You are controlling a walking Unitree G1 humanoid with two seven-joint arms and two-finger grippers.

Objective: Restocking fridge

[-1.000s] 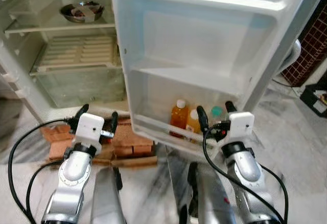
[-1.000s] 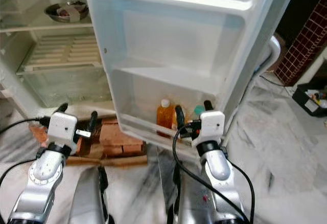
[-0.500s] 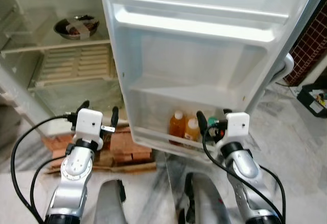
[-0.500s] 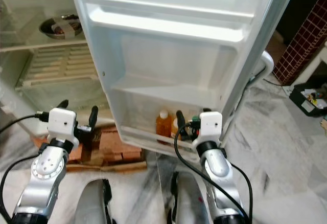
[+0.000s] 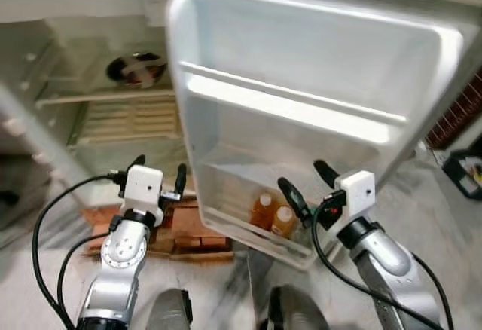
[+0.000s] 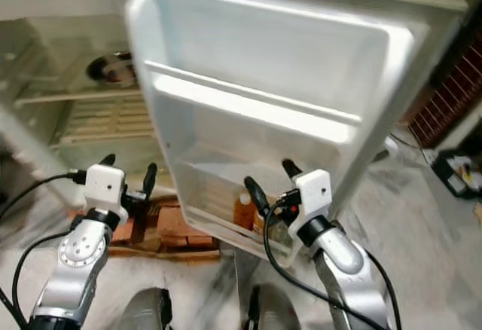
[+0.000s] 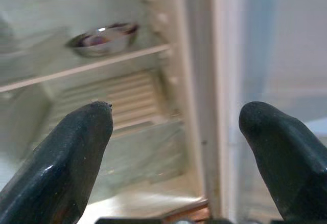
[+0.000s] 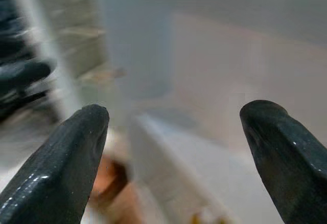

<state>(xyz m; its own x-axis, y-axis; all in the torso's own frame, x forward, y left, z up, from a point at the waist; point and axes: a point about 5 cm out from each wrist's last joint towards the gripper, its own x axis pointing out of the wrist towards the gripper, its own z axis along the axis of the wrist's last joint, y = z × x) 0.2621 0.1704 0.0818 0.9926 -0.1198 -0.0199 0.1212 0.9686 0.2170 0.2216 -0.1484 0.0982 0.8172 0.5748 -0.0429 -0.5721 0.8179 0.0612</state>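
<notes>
The white fridge door [image 5: 316,89] stands open before me. Two orange juice bottles [image 5: 273,212] stand in its lowest door bin [image 5: 248,228]. My right gripper [image 5: 303,179] is open and empty, just in front of that bin and slightly right of the bottles. My left gripper [image 5: 160,168] is open and empty too, held left of the door edge before the fridge's inside. In the left wrist view, a steel bowl [image 7: 102,39] on a shelf shows above the left finger. The right wrist view is blurred, with the door's inner wall [image 8: 214,70] between the fingers.
A steel bowl [image 5: 138,70] sits on a glass shelf, above a clear crisper drawer [image 5: 124,123]. Red bricks [image 5: 181,228] lie on the marble floor under the fridge. A dark red tiled wall [image 5: 461,111] and a black object [image 5: 463,166] stand to the right.
The whole picture has shifted, so more of the door's upper part shows: the camera moved. My right gripper now sits higher and points more to the left. The left gripper sits higher too.
</notes>
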